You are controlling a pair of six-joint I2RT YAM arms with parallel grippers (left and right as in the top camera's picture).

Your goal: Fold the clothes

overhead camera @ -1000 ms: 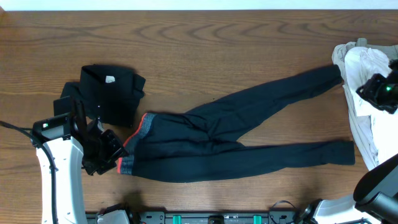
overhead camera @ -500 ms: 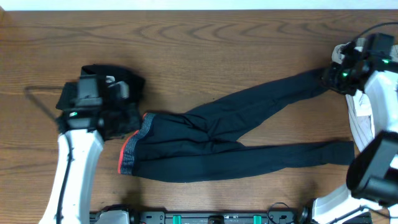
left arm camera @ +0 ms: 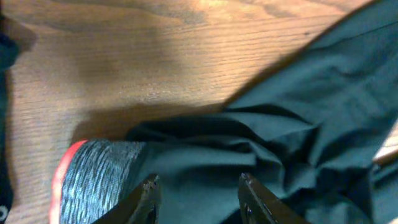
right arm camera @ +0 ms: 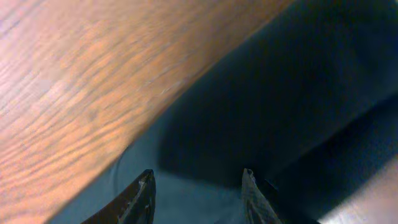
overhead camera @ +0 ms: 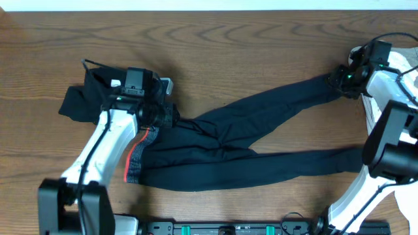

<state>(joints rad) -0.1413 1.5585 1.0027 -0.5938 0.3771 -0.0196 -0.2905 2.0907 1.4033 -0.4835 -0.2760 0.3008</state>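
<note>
Trousers (overhead camera: 228, 140) lie flat across the middle of the wooden table (overhead camera: 228, 46), with their long axis running left to right. The orange-red and grey waistband (overhead camera: 134, 163) is at the left and the legs point right. The upper leg slants toward the table's far side; the lower one runs nearly straight. The left gripper (overhead camera: 162, 117) hangs over the waistband's upper corner, fingers apart above the cloth. The right gripper (overhead camera: 341, 78) is at the upper leg's cuff, fingers also apart. A black shirt (overhead camera: 81, 101) lies just left of the waistband, and pale garments (overhead camera: 400, 62) are at the right edge.

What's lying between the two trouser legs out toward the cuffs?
Only bare table lies between the upper leg and the lower leg of the trousers. The overhead view shows it.
</note>
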